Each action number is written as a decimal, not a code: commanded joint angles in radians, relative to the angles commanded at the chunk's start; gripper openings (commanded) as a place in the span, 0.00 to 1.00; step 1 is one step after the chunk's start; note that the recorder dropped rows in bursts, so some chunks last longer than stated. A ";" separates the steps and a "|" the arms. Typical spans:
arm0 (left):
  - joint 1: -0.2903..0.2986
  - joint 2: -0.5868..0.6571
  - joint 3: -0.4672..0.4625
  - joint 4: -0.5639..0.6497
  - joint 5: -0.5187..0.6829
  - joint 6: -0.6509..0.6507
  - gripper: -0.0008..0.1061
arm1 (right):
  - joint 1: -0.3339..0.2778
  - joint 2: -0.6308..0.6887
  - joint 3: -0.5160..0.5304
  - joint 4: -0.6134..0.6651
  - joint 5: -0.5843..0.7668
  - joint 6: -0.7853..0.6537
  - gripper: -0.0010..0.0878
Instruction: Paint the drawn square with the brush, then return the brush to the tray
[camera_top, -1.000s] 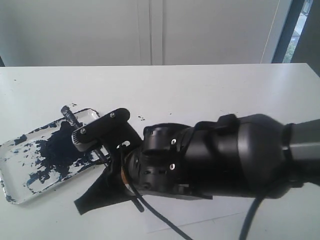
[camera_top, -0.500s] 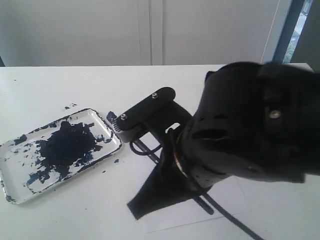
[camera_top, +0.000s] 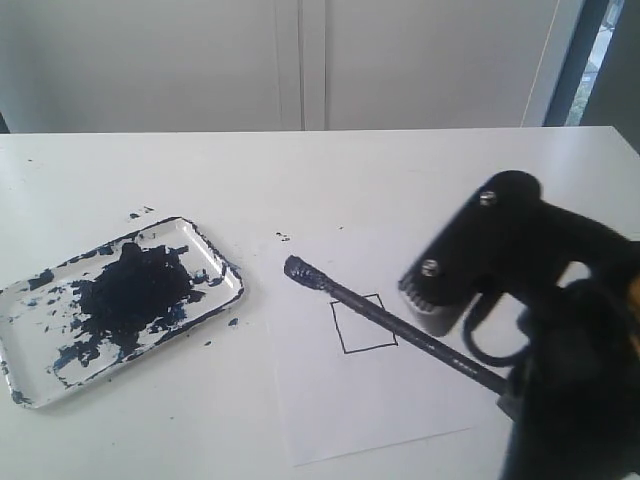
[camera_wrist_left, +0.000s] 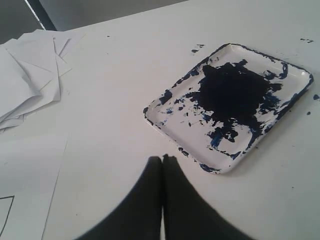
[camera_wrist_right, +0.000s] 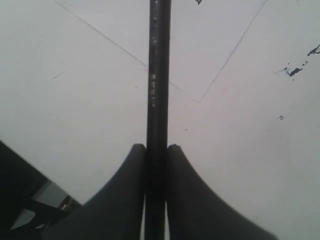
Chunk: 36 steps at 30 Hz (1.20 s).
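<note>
pinches the brush (camera_wrist_right: 157, 75) by its black handle in the right gripper (camera_wrist_right: 156, 147), jaws drawn in narrow with a pad pressed to either side of the shaft and nothing else between them. carries the brush high over the paper sheet (camera_top: 400, 420), shaft slanting across one corner of the drawn square (camera_top: 357, 332), paint-clotted bristles (camera_top: 300, 270) just past that corner on the side toward the tray (camera_top: 35, 345). cannot tell how far above the paper the bristles hang. differs sharply from a second ago, when the same gripper sat down at the tray with the brush in the dark blob; half a second ago was mid-swing, hiding the square entirely. means, as a judgement, that loading is finished and painting is about to start: inside of the square shows clean white, so no stroke laid yet, and the return to the tray lies well ahead. calls next for drawing the tip back into the outline without smearing beyond it. reaches in with the right arm from the side of the square away from the tray, wrist high and close to the camera, brush pointing out ahead of it toward the tray. keeps the left gripper (camera_wrist_left: 162, 161) pressed fully together and empty, poised near the tray, well apart from the square.
</note>
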<state>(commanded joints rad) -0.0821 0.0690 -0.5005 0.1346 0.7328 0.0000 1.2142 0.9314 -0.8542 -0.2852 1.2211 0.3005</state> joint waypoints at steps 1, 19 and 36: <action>0.000 0.000 0.000 0.000 0.000 0.000 0.01 | 0.000 -0.025 0.014 0.000 0.000 -0.016 0.01; 0.000 0.000 0.000 0.000 0.000 0.000 0.01 | 0.000 -0.289 0.271 -0.022 -0.021 0.111 0.01; 0.000 0.000 0.000 0.000 0.000 0.000 0.01 | 0.000 -0.289 0.273 -0.031 -0.183 0.114 0.01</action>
<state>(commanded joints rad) -0.0821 0.0690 -0.5005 0.1346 0.7328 0.0000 1.2142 0.6423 -0.5814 -0.3160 1.0384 0.4149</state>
